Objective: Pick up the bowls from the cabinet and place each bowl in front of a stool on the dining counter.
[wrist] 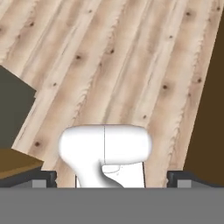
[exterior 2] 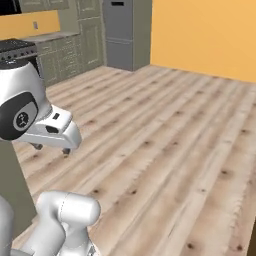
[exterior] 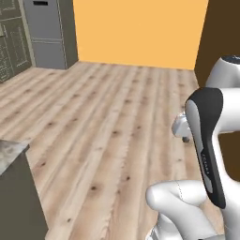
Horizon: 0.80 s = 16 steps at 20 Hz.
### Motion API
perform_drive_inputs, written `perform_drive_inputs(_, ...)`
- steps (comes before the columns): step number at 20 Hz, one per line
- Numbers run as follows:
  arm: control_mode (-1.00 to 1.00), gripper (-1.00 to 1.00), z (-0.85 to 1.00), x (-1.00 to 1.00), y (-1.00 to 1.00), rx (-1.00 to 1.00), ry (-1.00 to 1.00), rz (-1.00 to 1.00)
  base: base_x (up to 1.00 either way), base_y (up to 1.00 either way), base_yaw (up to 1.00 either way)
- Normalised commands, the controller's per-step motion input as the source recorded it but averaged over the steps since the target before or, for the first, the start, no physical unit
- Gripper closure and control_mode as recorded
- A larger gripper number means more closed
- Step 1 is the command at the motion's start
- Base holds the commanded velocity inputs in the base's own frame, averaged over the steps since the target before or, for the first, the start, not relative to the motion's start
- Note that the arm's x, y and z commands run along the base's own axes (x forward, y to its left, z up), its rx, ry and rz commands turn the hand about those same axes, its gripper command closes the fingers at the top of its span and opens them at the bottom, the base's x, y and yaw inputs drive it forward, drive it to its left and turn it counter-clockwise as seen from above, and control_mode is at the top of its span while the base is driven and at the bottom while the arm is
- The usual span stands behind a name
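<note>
Wood-grain plank floor [exterior: 112, 122] lies under everything here, and the gripper [exterior 2: 50, 147] hangs above it, carried level out in front of the folded arm. In the hand view its two dark fingertips [wrist: 43, 177] sit far apart at the bottom corners with nothing between them: the jaws stand fully open and empty.

Nearest the base, at the lower left of the left base view, is a corner of a speckled stone top [exterior: 10, 152] on plain grey sides, probably the dining counter's end. Farther off, along the left wall, run olive-beige cabinet fronts [exterior 2: 75, 50], with a tall grey unit [exterior 2: 125, 35] against the orange wall [exterior: 140, 28].

No bowl can be seen, so which way one lies from the gripper cannot be told. My guess is that the base must first reach the cabinets ahead and to the left.
</note>
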Motion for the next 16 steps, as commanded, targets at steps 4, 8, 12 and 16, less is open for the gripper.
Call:
perform_drive_inputs(4, 1.0, -1.0, 0.0, 0.0, 0.0, 0.0, 0.0, 0.0, 1.0, -0.27, 0.55)
perform_drive_inputs(8, 1.0, -1.0, 0.0, 0.0, 0.0, 0.0, 0.0, 0.0, 1.0, -0.57, 0.46)
perform_drive_inputs(12, 1.0, -1.0, 0.0, 0.0, 0.0, 0.0, 0.0, 0.0, 1.0, -0.43, 0.53)
perform_drive_inputs(16, 1.0, -1.0, 0.0, 0.0, 0.0, 0.0, 0.0, 0.0, 1.0, -0.27, 0.62)
